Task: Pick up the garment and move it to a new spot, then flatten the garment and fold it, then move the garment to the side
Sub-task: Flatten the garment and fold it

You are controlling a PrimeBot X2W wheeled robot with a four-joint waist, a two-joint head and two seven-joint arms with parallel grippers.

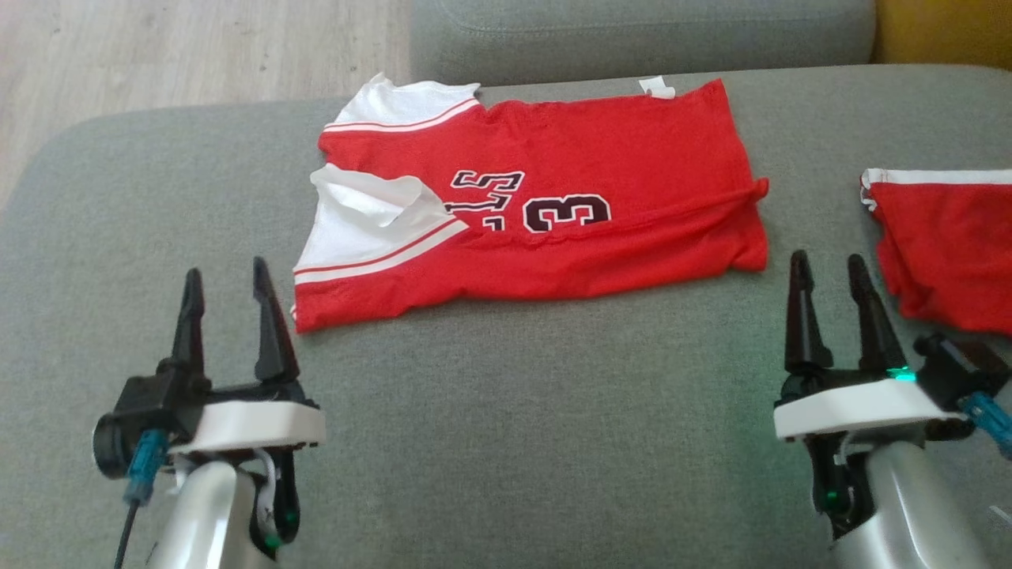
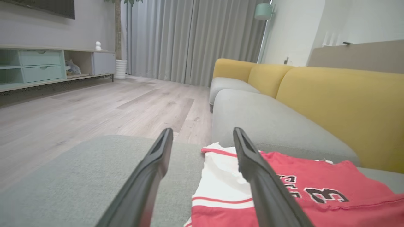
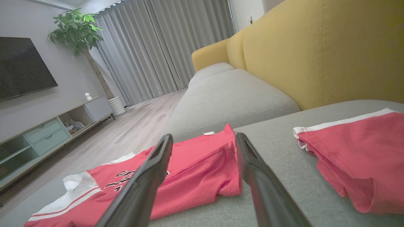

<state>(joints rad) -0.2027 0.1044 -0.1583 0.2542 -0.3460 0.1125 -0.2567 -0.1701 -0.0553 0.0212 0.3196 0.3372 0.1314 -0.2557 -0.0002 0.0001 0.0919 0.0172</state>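
With left fingers (image 1: 269,324) and right fingers (image 1: 801,316) spread and empty, we'd pinch the jersey's (image 1: 553,237) near edge evenly at both ends.

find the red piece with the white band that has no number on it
The red piece lies at the head view's far right edge on the grey cushion, just beyond the right gripper and apart from the numbered jersey.
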